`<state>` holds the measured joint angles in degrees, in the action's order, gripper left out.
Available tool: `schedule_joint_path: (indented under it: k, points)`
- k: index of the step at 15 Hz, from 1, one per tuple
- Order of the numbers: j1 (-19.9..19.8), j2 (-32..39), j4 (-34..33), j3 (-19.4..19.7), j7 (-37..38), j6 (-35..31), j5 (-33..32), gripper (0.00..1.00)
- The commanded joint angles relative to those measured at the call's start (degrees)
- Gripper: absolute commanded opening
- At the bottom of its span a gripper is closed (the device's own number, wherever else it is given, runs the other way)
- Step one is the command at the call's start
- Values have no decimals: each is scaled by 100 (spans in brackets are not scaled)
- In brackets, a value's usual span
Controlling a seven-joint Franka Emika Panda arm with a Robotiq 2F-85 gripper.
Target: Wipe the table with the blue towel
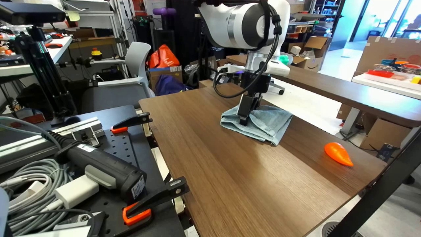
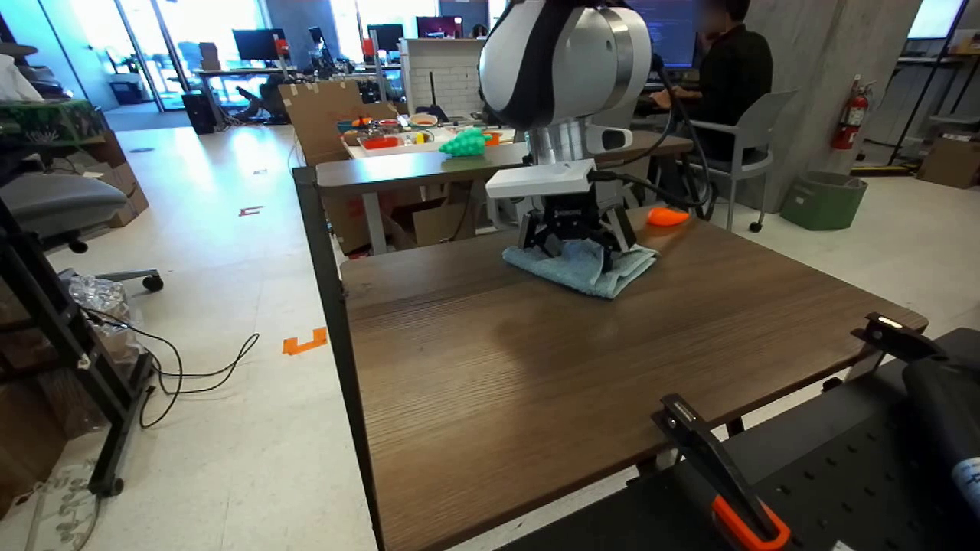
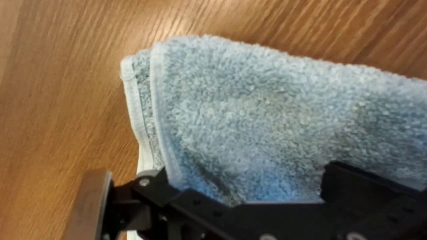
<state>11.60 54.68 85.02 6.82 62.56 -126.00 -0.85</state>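
The table (image 1: 204, 154) has a dark brown wood-grain top and shows in both exterior views (image 2: 536, 367). The blue towel (image 1: 271, 123) lies folded and rumpled flat on it, near one long edge. It also shows in an exterior view (image 2: 563, 268) and fills much of the wrist view (image 3: 253, 110). My gripper (image 1: 247, 113) points down onto the towel, its fingertips at the cloth. In an exterior view my gripper (image 2: 573, 249) has its fingers spread, with towel bulging between them. In the wrist view its fingers stand wide apart over the cloth. The tip contact is partly hidden.
An orange object (image 1: 338, 154) lies on the table, also in an exterior view (image 2: 666, 216). Black clamps (image 1: 156, 200) with orange parts grip the table's edge beside a black cart (image 1: 121, 148) holding tools and cables. A black post (image 2: 337, 344) stands by the table's end.
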Motion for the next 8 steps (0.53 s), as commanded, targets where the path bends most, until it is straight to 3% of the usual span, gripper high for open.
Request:
schedule_joint_path:
  k: [1, 4, 8]
  points:
    - [122, 284, 165, 344, 151, 159, -415, 100]
    - [97, 19, 677, 458, -9, 164, -687, 100]
    - [110, -486, 1722, 632, -367, -509, -1288, 100]
